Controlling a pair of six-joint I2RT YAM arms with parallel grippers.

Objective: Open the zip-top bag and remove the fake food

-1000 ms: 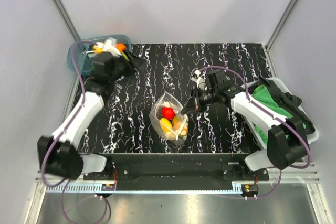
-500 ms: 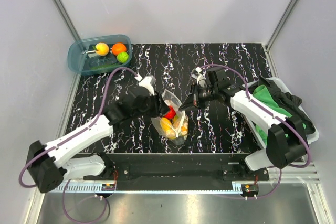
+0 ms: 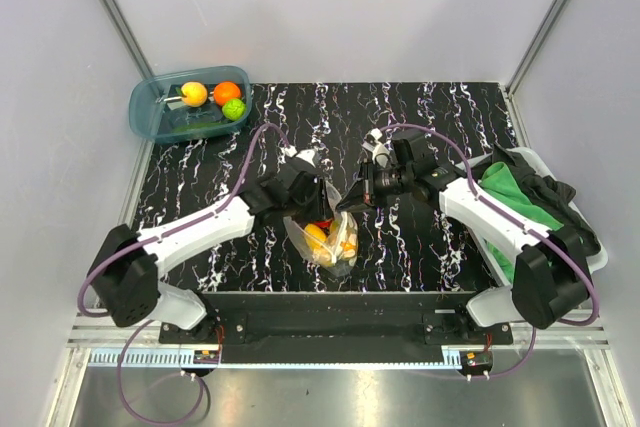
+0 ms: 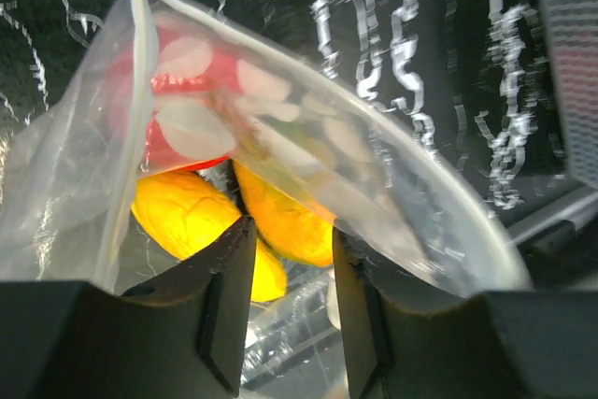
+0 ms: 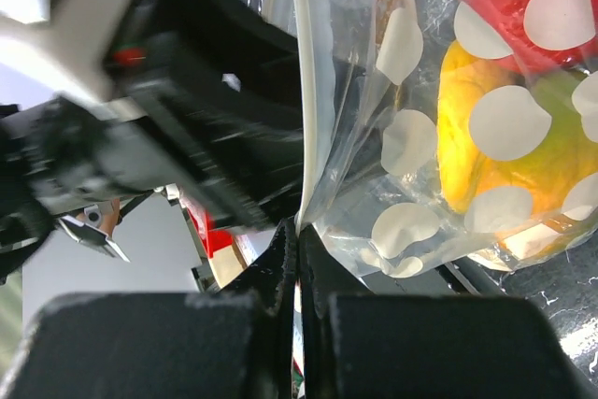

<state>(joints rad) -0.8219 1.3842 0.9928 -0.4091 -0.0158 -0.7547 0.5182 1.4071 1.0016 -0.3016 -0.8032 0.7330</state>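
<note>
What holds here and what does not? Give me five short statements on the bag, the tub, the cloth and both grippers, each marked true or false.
1. The right gripper is shut on the edge of the zip-top bag. True.
2. The blue tub holds nothing. False: three pieces of fake food lie in it.
3. The bag is emptied. False: red and yellow-orange pieces show inside.
4. The left gripper is at the bag with its jaws apart. True.
5. The green cloth lies in the blue tub. False: it lies in the white bin at the right.
</note>
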